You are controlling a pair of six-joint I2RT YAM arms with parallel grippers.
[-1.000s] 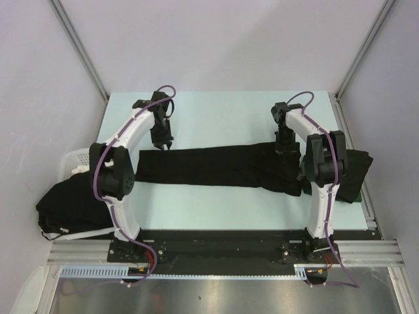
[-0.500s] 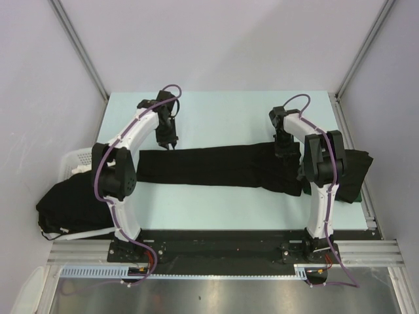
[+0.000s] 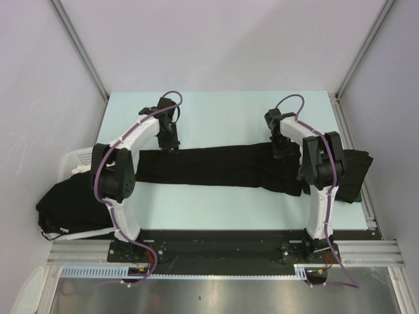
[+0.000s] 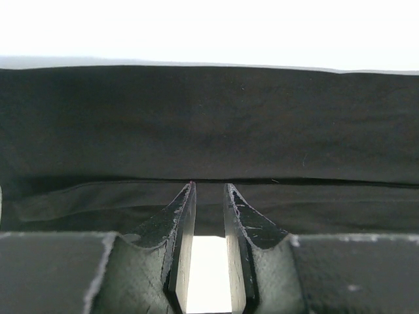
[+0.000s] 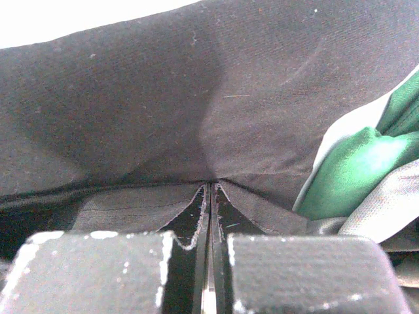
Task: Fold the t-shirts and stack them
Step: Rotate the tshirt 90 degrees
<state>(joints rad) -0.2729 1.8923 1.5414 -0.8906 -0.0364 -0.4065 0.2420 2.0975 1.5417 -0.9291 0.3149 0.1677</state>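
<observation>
One black t-shirt (image 3: 216,167) lies as a long folded band across the table. In the left wrist view it (image 4: 209,124) fills the frame ahead of the fingers. My left gripper (image 3: 171,146) (image 4: 209,185) sits at the band's far edge near its left end. Its jaws stand a little apart, pale table shows between them, and the tips hover above the cloth's hem. My right gripper (image 3: 281,150) (image 5: 211,183) is at the far edge near the right end, shut on a pinch of the t-shirt (image 5: 196,98), which puckers toward its tips.
More black t-shirts (image 3: 65,203) are heaped in and over a white basket (image 3: 73,159) off the table's left side. A dark folded pile (image 3: 355,171) lies at the right edge behind my right arm. Green cloth (image 5: 366,167) shows beside my right gripper.
My left gripper has moved right and down toward the t-shirt's far edge. My right gripper has turned slightly, still shut on the cloth.
</observation>
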